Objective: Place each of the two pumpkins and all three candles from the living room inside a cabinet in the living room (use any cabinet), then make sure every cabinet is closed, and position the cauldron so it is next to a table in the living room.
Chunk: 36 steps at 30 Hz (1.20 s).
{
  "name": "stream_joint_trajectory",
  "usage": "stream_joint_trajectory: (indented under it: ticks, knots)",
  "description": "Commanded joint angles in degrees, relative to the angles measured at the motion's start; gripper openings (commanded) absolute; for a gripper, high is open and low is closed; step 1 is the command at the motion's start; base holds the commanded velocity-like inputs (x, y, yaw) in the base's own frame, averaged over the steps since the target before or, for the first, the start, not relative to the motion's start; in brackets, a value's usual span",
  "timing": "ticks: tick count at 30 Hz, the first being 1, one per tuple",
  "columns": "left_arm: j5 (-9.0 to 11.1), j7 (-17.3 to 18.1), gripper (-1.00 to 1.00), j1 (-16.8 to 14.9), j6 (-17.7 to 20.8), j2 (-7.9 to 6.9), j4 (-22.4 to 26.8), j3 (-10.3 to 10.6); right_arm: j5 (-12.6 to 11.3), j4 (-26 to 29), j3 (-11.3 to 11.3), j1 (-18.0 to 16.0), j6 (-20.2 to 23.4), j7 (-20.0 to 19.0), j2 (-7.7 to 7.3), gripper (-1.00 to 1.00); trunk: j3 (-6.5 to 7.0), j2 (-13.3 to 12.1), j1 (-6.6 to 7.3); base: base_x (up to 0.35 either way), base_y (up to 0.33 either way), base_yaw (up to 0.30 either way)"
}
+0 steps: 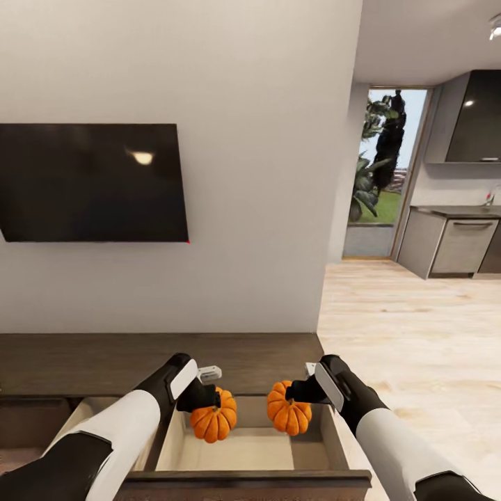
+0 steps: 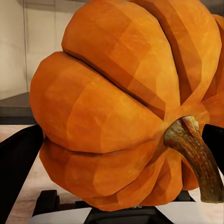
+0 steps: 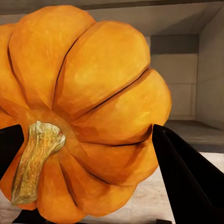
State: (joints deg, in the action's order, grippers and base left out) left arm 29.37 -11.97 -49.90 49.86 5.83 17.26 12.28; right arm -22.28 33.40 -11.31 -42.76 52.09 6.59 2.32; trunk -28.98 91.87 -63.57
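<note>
Both arms reach forward over an open drawer of the cabinet (image 1: 160, 362), the long dark-brown unit standing against the wall under the black television (image 1: 94, 182). The left gripper (image 1: 207, 402) has its fingers closed on the left pumpkin (image 1: 214, 421), which hangs above the pale wood inside of the drawer (image 1: 243, 449). The right gripper (image 1: 296, 395) has its fingers closed on the right pumpkin (image 1: 288, 412), also above the same drawer and near the first one, but not touching it. In the left wrist view the pumpkin (image 2: 112, 107) shows its brown stem between dark fingers (image 2: 18, 163). In the right wrist view the other pumpkin (image 3: 79, 112) sits between dark fingers (image 3: 186, 182)
</note>
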Motion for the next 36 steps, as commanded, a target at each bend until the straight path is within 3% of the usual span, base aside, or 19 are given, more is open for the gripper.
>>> stream_joint_trajectory:
  ticks: [1,7,14,23,31,36]
  knots:
    - [0.57,-0.42,-1.0,-0.07,0.15,-0.03,0.04,0.38,-0.66,0.09,-0.22,-0.04,0.17,0.7,-0.05,-1.0,-0.33,0.46,-0.22,0.0,0.0,0.084]
    - [0.52,-0.42,-1.0,-0.18,0.04,-0.04,0.08,0.36,-0.66,0.08,-0.2,-0.04,0.15,0.7,-0.09,-1.0,-1.91,2.86,-1.54,0.0,0.0,0.088]
    - [0.62,-0.33,-1.0,-0.19,-2.98,-0.02,0.31,0.31,-0.66,0.12,-0.2,-0.04,0.12,0.7,-0.12,-1.0,-2.52,2.86,-1.54,0.0,0.0,0.09]
    - [0.67,0.02,-1.0,-0.2,-3.44,0.06,1.52,0.42,-0.66,0.22,0.26,-0.06,0.19,0.79,-0.13,-1.0,-2.97,2.86,-1.54,0.063,0.0,0.051]
    - [0.59,0.12,-1.0,-0.21,-3.37,0.54,1.54,0.53,-0.63,0.17,1.44,-0.06,0.2,0.81,-0.12,-1.0,-2.97,2.86,-1.54,0.093,0.0,-0.104]
    - [0.51,0.09,-1.0,-0.25,-3.1,1.35,1.48,0.57,-0.58,0.17,1.46,-0.09,0.2,1.83,-0.12,-1.0,-3.87,4.87,-2.64,0.004,0.0,-0.008]
